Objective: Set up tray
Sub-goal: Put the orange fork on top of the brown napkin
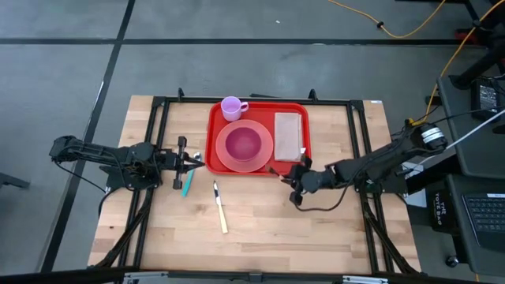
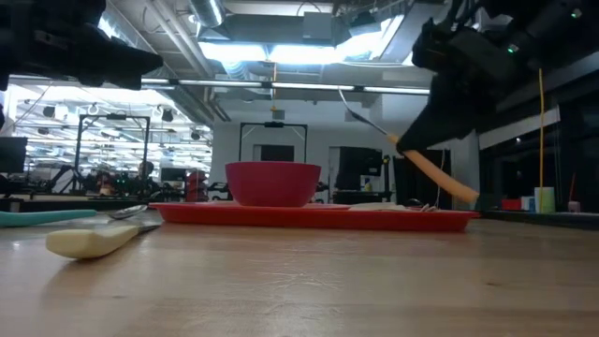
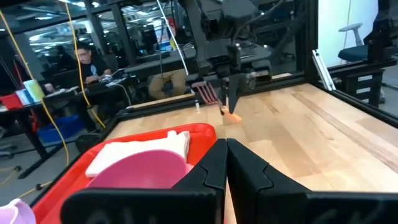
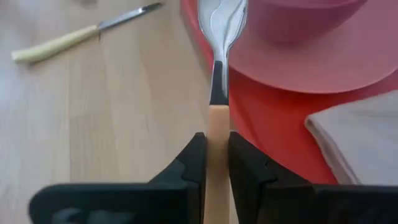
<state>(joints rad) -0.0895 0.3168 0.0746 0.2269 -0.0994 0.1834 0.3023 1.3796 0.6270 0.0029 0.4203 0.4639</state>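
The red tray lies at the table's far middle. It carries a pink plate with a pink bowl, a purple cup and a folded napkin. My right gripper hovers at the tray's near right corner, shut on an orange-handled metal utensil. My left gripper is shut and empty, just left of the tray. A teal-handled utensil lies flat on the table beside it. A cream-handled knife lies flat nearer the front. My right gripper pinches the utensil's orange handle between its two fingers, which lie across the handle. The metal head sticks out ahead over the tray's near edge. The utensil is lifted clear and tilted, head high and handle end low.
Bare wood is open along the table's near half and right side. The black frame rails run along the left and right of the work area. Beyond the table is a workshop with desks, cables and a seated person.
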